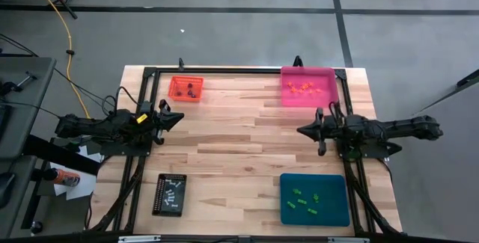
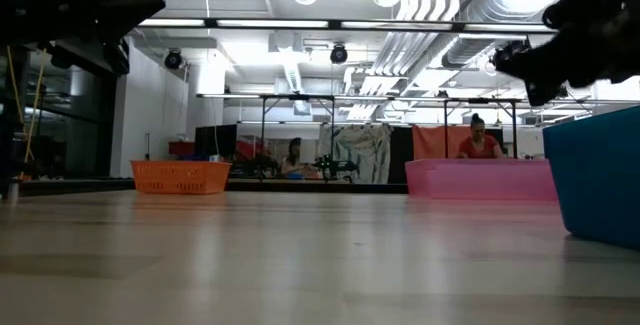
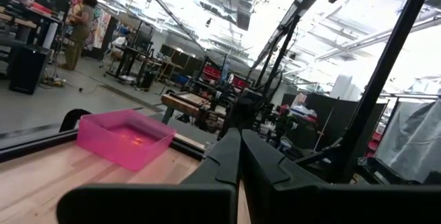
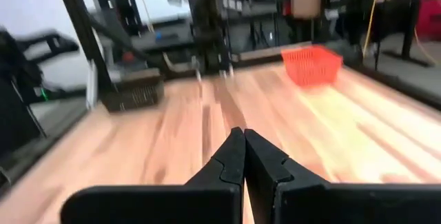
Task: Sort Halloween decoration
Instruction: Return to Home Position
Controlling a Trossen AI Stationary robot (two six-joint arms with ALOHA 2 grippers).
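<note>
Wood table [image 1: 239, 146]: pale planks. The open middle carries no loose trinket that I can see.
Left arm [image 1: 97, 127]: stretched level from the table's left edge, pointing inward.
Right arm [image 1: 389, 129]: its mirror from the right edge, also pointing inward.
Teal tray [image 1: 337, 187]: near right corner, holding the bright green trinkets [image 1: 303, 202].
Pink tray [image 1: 325, 97]: far right corner, holding the orange trinkets [image 1: 301, 87].
Orange tray [image 1: 174, 93]: far left, with dark brown trinkets [image 1: 191, 90] inside.
Black tray [image 1: 159, 198]: near left, with the white bone trinkets [image 1: 174, 194] inside.
Left gripper [image 1: 178, 117]: clenched on nothing, its fingers pressed tip to tip in its own wrist view. It sits above the table between the orange and black trays.
Right gripper [image 1: 302, 130]: likewise clenched and empty, above the table between the pink and teal trays, well apart from the left one.
Key relation: every decoration lies inside a tray off to one side of a claw, and none lies ahead of either claw's tips. The left claw is nearer the brown and white pieces, the right nearer the orange and green.
Long axis: the pieces are too small to tell how they lie.
Judgement: sorting looks finished, so the next move should be only a retreat, with no grasp needed.
</note>
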